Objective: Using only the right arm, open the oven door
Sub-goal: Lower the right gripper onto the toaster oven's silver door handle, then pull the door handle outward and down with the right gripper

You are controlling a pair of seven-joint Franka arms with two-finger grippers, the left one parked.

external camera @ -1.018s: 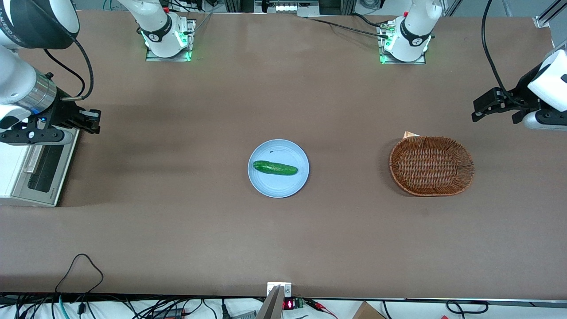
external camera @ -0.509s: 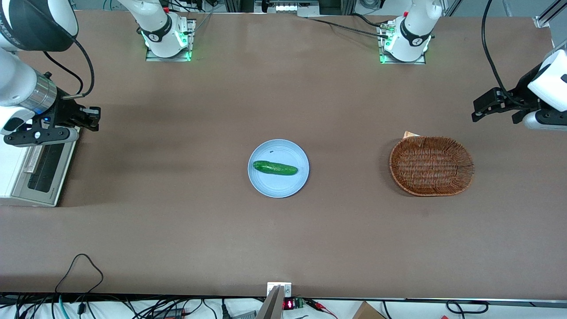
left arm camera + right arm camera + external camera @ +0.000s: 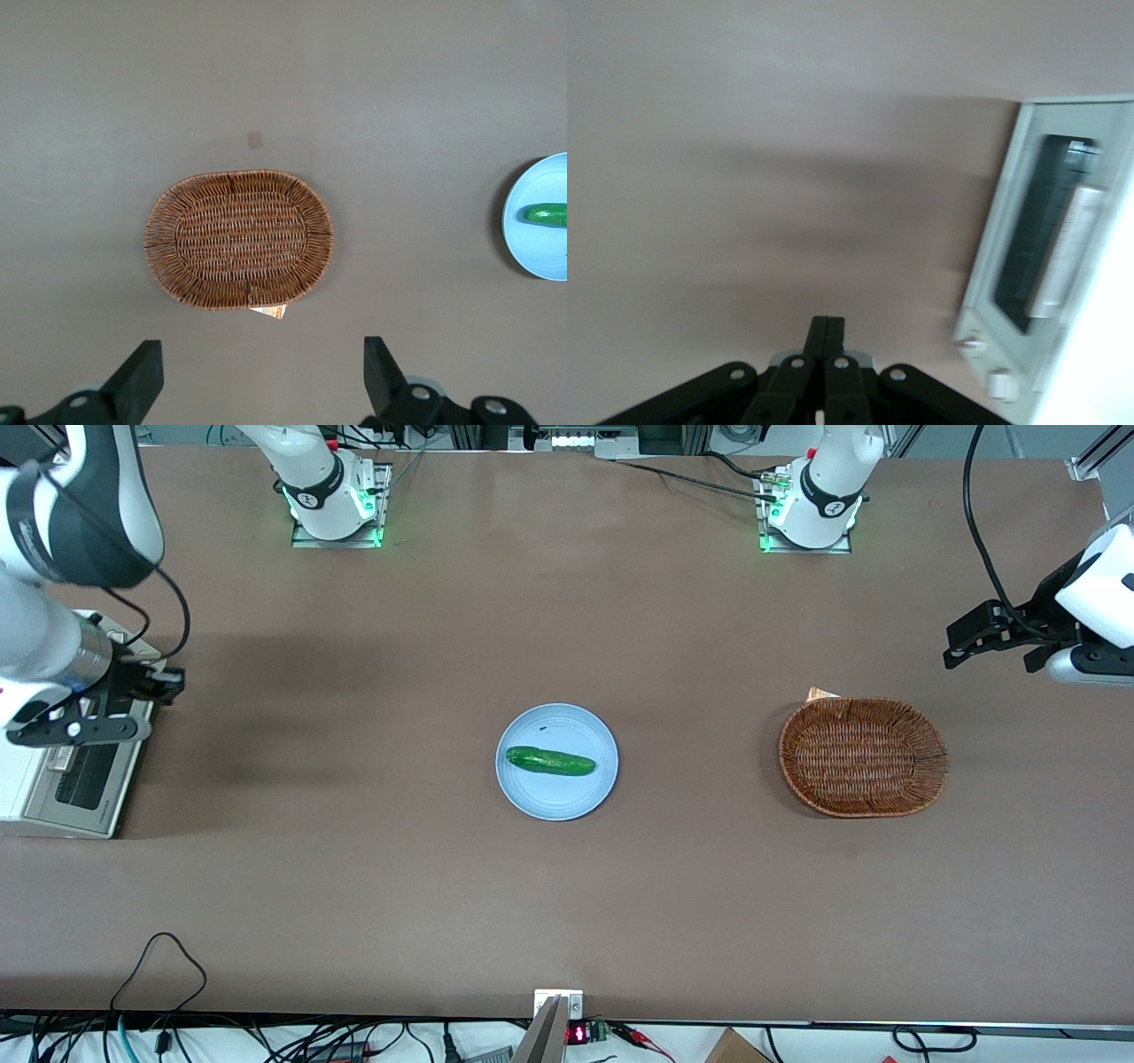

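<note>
The white oven [image 3: 19, 779] stands at the working arm's end of the table. Its oven door [image 3: 84, 779] is closed, a silver frame around dark glass with a silver bar handle [image 3: 60, 757]. The right arm [image 3: 53, 646] hangs over the oven's upper part. Its gripper [image 3: 173, 682] is shut and empty, above the table just beside the oven's front edge. In the right wrist view the shut fingers [image 3: 827, 335] press together over bare table, with the oven door [image 3: 1036, 239] and its handle [image 3: 1067, 252] off to the side.
A blue plate [image 3: 556, 797] with a green cucumber [image 3: 549, 761] lies mid-table. A brown wicker basket [image 3: 862, 755] sits toward the parked arm's end, also in the left wrist view [image 3: 239, 239]. The oven's knobs [image 3: 983, 363] show beside the door.
The right arm has swung nearer the front camera and toward the oven. The gripper moved from about the door's upper corner down along the oven's front edge. The door stays closed.
</note>
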